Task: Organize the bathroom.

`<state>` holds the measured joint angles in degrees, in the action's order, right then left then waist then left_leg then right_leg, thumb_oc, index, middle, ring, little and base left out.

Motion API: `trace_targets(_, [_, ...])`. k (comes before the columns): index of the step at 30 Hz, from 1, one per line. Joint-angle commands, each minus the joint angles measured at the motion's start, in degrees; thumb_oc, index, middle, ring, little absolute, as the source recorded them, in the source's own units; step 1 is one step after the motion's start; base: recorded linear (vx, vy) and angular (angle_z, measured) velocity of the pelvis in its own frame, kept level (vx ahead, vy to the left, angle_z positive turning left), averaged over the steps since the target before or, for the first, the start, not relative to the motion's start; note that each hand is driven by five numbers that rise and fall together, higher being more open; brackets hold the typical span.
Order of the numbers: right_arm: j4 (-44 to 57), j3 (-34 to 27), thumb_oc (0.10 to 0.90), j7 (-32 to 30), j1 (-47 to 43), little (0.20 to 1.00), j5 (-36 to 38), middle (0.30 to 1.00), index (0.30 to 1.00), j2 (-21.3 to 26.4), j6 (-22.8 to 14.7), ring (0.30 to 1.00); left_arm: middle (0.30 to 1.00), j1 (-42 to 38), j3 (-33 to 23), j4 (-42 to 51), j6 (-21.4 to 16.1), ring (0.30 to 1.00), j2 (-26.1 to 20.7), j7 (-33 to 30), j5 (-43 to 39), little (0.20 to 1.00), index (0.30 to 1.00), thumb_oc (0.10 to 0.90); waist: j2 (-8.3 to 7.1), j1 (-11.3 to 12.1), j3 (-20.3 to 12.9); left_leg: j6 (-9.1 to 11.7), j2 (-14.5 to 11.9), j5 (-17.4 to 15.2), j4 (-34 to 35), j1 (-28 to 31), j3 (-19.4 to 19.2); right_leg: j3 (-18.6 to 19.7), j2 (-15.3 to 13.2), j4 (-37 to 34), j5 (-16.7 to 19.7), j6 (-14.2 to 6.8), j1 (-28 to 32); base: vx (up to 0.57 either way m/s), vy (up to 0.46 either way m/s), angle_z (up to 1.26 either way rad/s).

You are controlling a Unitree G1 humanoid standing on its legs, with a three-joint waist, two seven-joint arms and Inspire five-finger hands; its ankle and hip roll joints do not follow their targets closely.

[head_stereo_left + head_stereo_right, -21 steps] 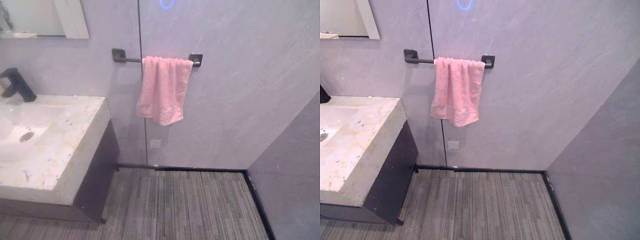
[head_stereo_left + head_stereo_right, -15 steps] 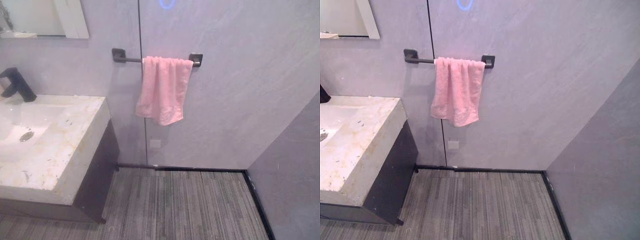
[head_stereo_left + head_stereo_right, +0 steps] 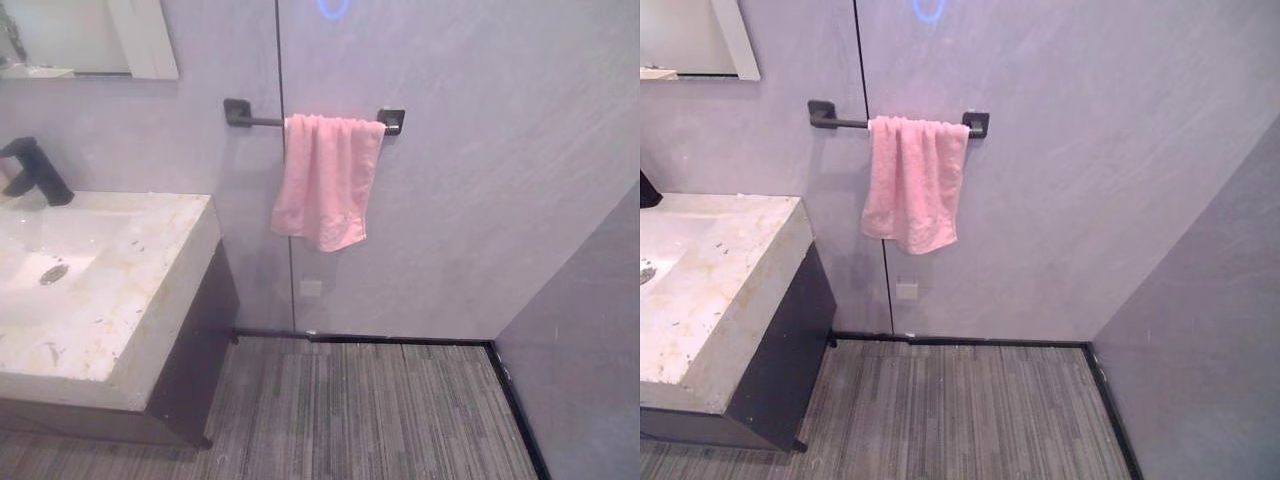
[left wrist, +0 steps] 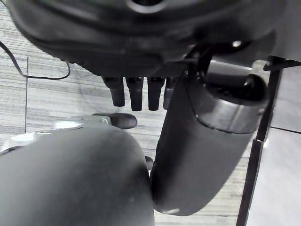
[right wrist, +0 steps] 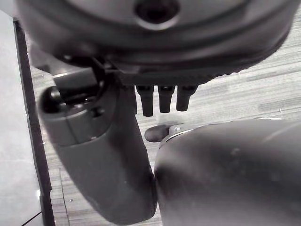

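The left hand (image 4: 136, 89) hung above the striped floor with its dark fingers (image 4: 135, 95) straight and relaxed, holding nothing; the right hand (image 5: 162, 96) hung likewise, its fingers (image 5: 164, 101) loose and empty. Both hands showed over grey, ribbed plank flooring (image 3: 370, 410). Farther out, a soft pink towel (image 3: 326, 180) hung folded over a matte black towel bar (image 3: 256, 120) fixed to the smooth grey wall (image 3: 480, 180), bunched toward the bar's right end and draped in loose vertical folds with an uneven lower hem. Left of it stood a blocky vanity: a thick pale stone surface (image 3: 140, 270), mottled with yellowish stains and specks, above a dark cabinet (image 3: 200, 340). A basin with a metal drain (image 3: 53, 273) was sunk into it, and an angular black faucet (image 3: 35, 170) stood behind. A mirror's (image 3: 80, 35) white-framed edge hung above. A black baseboard strip (image 3: 400, 340) ran along the foot of the wall.
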<state>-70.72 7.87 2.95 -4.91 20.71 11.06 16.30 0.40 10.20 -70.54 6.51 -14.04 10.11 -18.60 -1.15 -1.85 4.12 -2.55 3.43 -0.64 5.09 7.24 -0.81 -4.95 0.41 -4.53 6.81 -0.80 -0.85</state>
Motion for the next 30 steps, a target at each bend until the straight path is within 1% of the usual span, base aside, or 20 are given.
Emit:
trace_targets(1, [-6.1,2.4,0.8,-1.3,1.8,0.9,-3.0,0.9,0.9,1.0,3.8,0.9,0.9,-1.6,-1.3,-3.9,0.3,0.9,0.8,0.0,-0.1,0.9,0.9,0.8,1.98,-0.6,0.0,1.3,-0.2,-1.2,-0.1,-2.7,-2.1,-0.4,0.5,4.8,-9.6,-4.9,3.7,0.03,0.025,-0.06])
trace_targets(9, [-5.7,2.4,0.8,-1.3,2.0,0.9,-2.6,0.9,0.9,1.0,2.4,0.9,0.9,-1.6,-1.8,-4.3,0.6,0.9,0.6,-0.4,1.1,0.9,0.9,0.8,1.88,-0.7,0.1,0.9,0.1,-1.9,-1.3,-2.8,-2.7,0.1,0.0,5.7,-9.7,-4.9,3.2,0.02,0.012,-0.02])
trace_targets(15, [-5.4,2.2,0.8,-1.5,2.1,0.9,-1.7,0.9,0.9,1.0,1.3,0.9,0.9,-1.8,-1.6,-4.0,1.1,0.9,0.5,-0.4,1.3,0.9,0.9,0.8,2.18,-1.0,0.4,0.5,0.3,-2.3,-2.2,-3.4,-2.7,0.7,-0.4,7.4,-10.0,-5.0,2.2,0.03,0.025,-0.04])
trace_targets(17, [-4.9,2.1,0.8,-1.7,1.8,0.9,-1.7,0.9,0.9,1.1,0.8,0.9,0.9,-2.0,-1.8,-3.6,1.4,0.9,0.6,-0.3,1.5,0.9,0.9,0.8,2.31,-1.1,1.2,0.0,0.4,-4.0,-6.4,-5.0,-2.8,1.3,-1.4,11.2,-11.2,-4.9,0.3,0.01,0.047,-0.09])
trace_targets(18, [-4.6,2.2,0.8,-2.1,1.6,0.9,-1.2,0.9,0.9,1.3,0.3,0.9,0.9,-2.2,-1.7,-3.3,1.7,0.9,0.5,-0.3,1.2,0.9,0.9,0.8,2.46,-1.1,1.8,-0.6,0.7,-5.0,-9.0,-6.4,-2.4,1.7,-1.9,14.6,-12.4,-4.8,-1.1,-0.01,0.045,-0.18])
trace_targets(19, [-4.4,2.2,0.8,-2.3,1.4,0.9,-0.9,0.9,0.9,1.4,0.2,0.9,0.9,-2.3,-1.6,-3.1,2.0,0.9,0.4,-0.2,1.3,0.9,0.9,0.8,2.64,-1.0,2.1,-1.0,0.7,-5.3,-9.7,-7.0,-2.3,1.6,-2.4,17.8,-12.3,-4.9,-2.4,-0.03,0.089,-0.26])
trace_targets(20, [-3.8,1.9,0.8,-2.7,1.4,0.9,0.0,0.9,0.9,1.8,0.0,0.9,0.9,-2.4,-1.3,-2.7,2.3,0.9,0.4,-0.2,2.0,0.9,0.9,0.8,3.23,-1.2,3.0,-2.3,0.8,-5.9,-10.6,-7.8,-2.7,1.7,-4.2,26.2,-10.0,-5.3,-7.1,-0.04,0.122,-0.29])
trace_targets(21, [-3.5,1.5,0.8,-2.7,1.7,0.9,0.2,0.9,0.9,2.2,-0.5,0.9,0.9,-2.3,-0.9,-2.7,2.3,0.9,0.4,-0.4,1.9,0.9,0.9,0.8,3.92,-1.5,3.9,-2.8,0.5,-6.7,-11.3,-8.1,-3.5,2.3,-5.5,33.9,-7.8,-5.1,-11.3,-0.02,0.126,-0.43])
trace_targets(22, [-3.3,1.2,0.8,-2.8,1.9,0.9,0.2,0.9,0.9,2.4,-0.6,0.9,0.9,-2.3,-0.7,-2.5,2.5,0.9,0.4,-0.7,1.6,0.9,0.9,0.8,4.05,-1.8,4.4,-3.0,0.6,-7.2,-11.9,-8.1,-4.0,2.7,-6.1,35.1,-6.1,-5.1,-13.0,0.07,0.081,-0.51])
trace_targets(23, [-2.9,0.8,0.8,-2.7,2.5,0.9,0.1,0.9,0.9,2.8,0.0,0.9,0.9,-2.2,-0.5,-2.2,3.3,0.9,0.5,-1.7,0.1,0.9,0.9,0.8,4.04,-2.5,5.2,-3.1,0.8,-8.2,-13.4,-7.9,-4.7,3.4,-6.9,34.4,-2.8,-5.1,-15.1,0.12,0.019,-0.41])
trace_targets(24, [-2.9,0.8,0.8,-2.6,3.0,0.9,-0.1,0.9,0.9,2.9,0.3,0.9,0.9,-2.3,-0.6,-1.9,3.6,0.9,0.6,-1.9,-1.1,0.9,0.9,0.8,3.91,-3.1,5.7,-3.0,1.0,-8.8,-14.5,-7.8,-5.1,4.1,-7.3,31.1,-1.5,-5.1,-16.3,0.21,-0.053,-0.3])
trace_targets(25, [-3.3,1.0,0.8,-2.3,3.9,0.9,-0.9,0.9,0.9,3.0,0.2,0.9,0.9,-2.5,-0.7,-1.7,3.9,0.9,0.5,-1.7,-1.6,0.9,0.9,0.8,3.79,-4.1,6.3,-2.6,1.7,-10.1,-15.9,-7.6,-4.9,4.6,-7.6,23.8,-0.4,-5.6,-16.1,0.2,-0.095,-0.18])
trace_targets(27, [-4.0,1.1,0.8,-2.1,4.5,0.9,-1.3,0.9,0.9,3.1,0.4,0.9,0.9,-2.3,-0.4,-1.6,3.6,0.9,0.3,-1.6,-0.8,0.9,0.9,0.8,3.52,-4.8,6.8,-2.3,2.8,-11.1,-17.1,-8.0,-3.7,5.5,-7.1,16.4,-0.4,-6.4,-15.8,0.23,-0.127,-0.15])
trace_targets(28, [-4.6,1.1,0.8,-1.8,4.7,0.9,-1.7,0.9,0.9,3.2,0.6,0.9,0.9,-2.0,-0.2,-1.6,2.6,0.9,0.3,-1.8,-1.9,0.9,0.9,0.8,2.65,-5.8,7.7,-2.1,4.1,-13.2,-20.1,-8.9,-3.6,6.3,-7.0,5.2,1.4,-8.0,-16.3,0.2,-0.117,-0.07])
trace_targets(29, [-4.6,1.1,0.8,-1.7,4.7,0.9,-1.7,0.9,0.9,3.2,0.7,0.9,0.9,-2.0,-0.2,-1.5,2.4,0.9,0.4,-2.0,-2.1,0.9,0.9,0.8,2.63,-5.9,8.0,-2.1,4.2,-13.8,-20.9,-9.0,-3.7,6.3,-7.0,3.2,1.9,-8.2,-16.4,0.3,-0.229,-0.02])
trace_targets(30, [-5.3,0.9,0.8,-0.5,5.2,0.9,-2.7,0.9,0.9,2.9,0.9,0.9,0.9,-1.1,-0.8,-0.9,1.8,0.9,0.6,-3.5,-3.7,0.9,0.9,0.8,2.04,-6.3,9.5,-2.0,3.8,-16.2,-24.3,-9.6,-5.3,6.3,-7.9,0.0,3.5,-8.5,-17.5,0.33,-0.332,0.0])
